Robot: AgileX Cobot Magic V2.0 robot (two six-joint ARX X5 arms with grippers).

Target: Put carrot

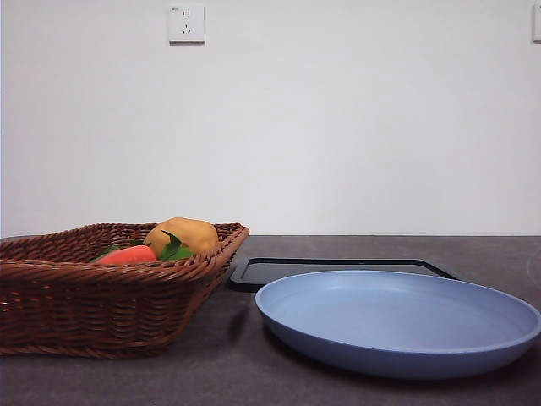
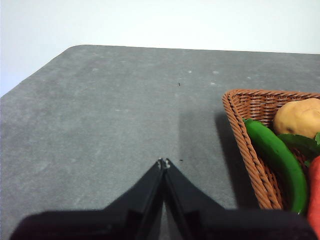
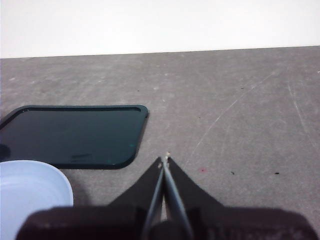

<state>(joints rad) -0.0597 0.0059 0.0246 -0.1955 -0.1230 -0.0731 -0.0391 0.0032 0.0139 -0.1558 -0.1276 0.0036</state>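
Note:
The orange-red carrot lies in the brown wicker basket at the left, its green leaves beside a yellowish potato. In the left wrist view only a sliver of the carrot shows at the picture's edge, next to a green cucumber-like item. My left gripper is shut and empty over bare table, apart from the basket. Shut and empty too, my right gripper hovers over bare table near the black tray. Neither arm shows in the front view.
A blue plate sits at the front right, its rim beside my right gripper. A flat black tray lies behind it. A white wall with a socket closes the far side. The table surface is dark grey.

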